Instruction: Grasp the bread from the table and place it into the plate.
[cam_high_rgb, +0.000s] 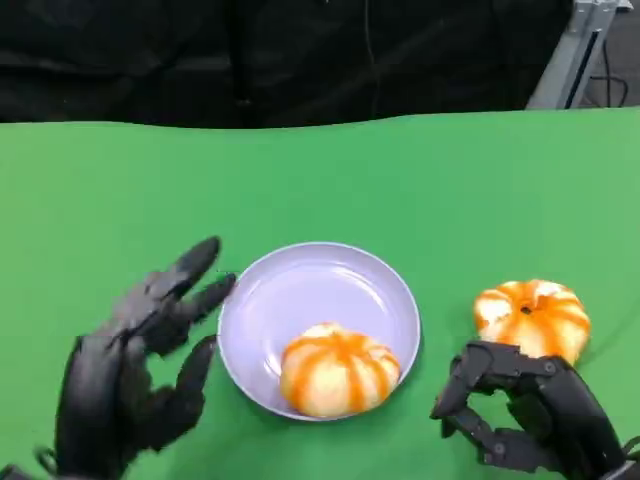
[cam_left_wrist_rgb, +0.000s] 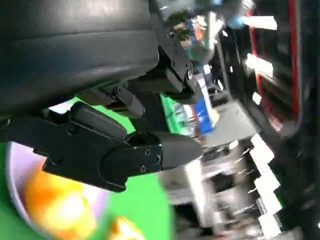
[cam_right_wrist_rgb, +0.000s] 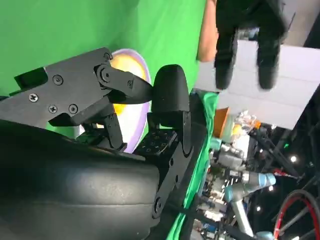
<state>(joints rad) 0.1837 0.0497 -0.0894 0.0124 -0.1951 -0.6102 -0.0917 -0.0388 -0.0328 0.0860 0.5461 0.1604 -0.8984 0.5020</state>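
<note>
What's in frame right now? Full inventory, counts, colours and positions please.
Bread in plate: 1, pumpkin-shaped, pale with orange stripes, lying in the near part of the plate.
Bread on table: 1, same shape and colours, on the cloth to the right of the plate, just beyond the right hand.
Plate: 1, pale lilac, round, centre of the table.
Table: 1, covered in green cloth.
Metal frame: 1, grey, far right behind the table.
Left hand: 1, black, fingers spread, holding nothing, left of the plate.
Right hand: 1, black, fingers apart, holding nothing, close in front of the bread on the table.
</note>
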